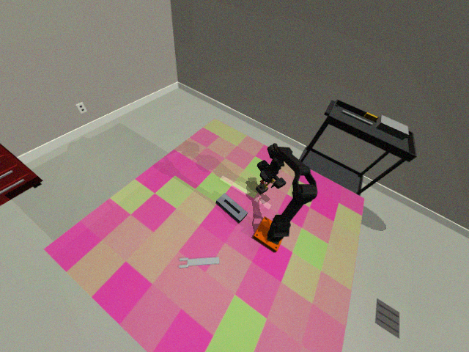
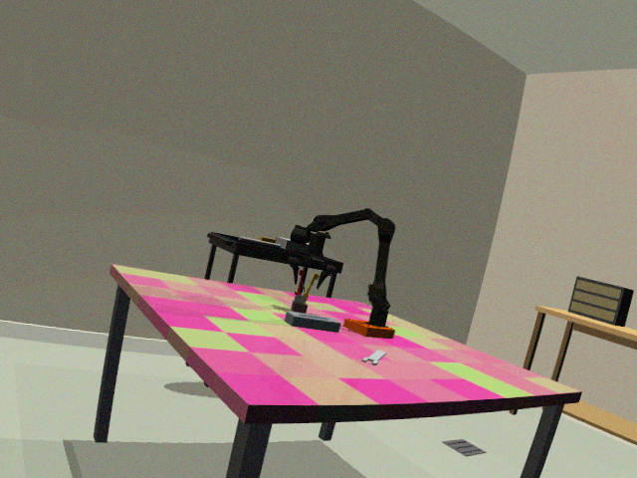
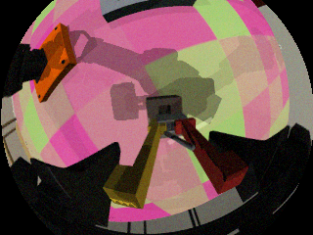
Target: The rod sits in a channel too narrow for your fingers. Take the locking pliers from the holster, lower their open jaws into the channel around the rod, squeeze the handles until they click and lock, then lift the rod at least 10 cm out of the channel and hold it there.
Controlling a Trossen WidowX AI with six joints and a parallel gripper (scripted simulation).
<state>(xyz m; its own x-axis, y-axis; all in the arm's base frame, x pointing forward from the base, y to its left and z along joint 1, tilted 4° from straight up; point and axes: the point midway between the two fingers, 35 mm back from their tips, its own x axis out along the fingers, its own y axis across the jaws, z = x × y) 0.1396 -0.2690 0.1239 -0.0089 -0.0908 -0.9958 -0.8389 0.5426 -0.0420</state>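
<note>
Currently, claw: black gripper (image 1: 271, 185) (image 2: 310, 280) (image 3: 166, 143), matte, fingers spread wide with nothing pinched, pointing down over the table.
Pliers: locking pliers (image 2: 306, 286) (image 3: 171, 129), standing upright in the holster, handles uppermost and splayed in a V between the spread fingers; neither handle is gripped.
Handles: one dull yellow, one deep red, both straight, square-edged bars; a thin grey bar lies between them near their lower ends.
Holster: small dark grey block (image 2: 299, 306) (image 3: 164, 104), boxy, with a square opening in its top.
Channel: blue-grey block (image 1: 231, 207) (image 2: 312, 321) (image 3: 147, 9), long and low, flat-faced, with a narrow dark slot along its top; just beside the holster. Rod inside the slot: cannot be made out.
Arm base: orange plate (image 1: 275, 247) (image 2: 389, 333) (image 3: 61, 34), flat, with small dark holes near its corners; right of the channel block in the exterior view.
Loose piece: pale grey forked bar (image 1: 203, 261) (image 2: 375, 357), flat and two-pronged, lying apart on the near side in the exterior view.
Table: patchwork top (image 1: 163, 280) (image 2: 288, 359) (image 3: 127, 147) of magenta, rose, tan and lime rectangles.
</note>
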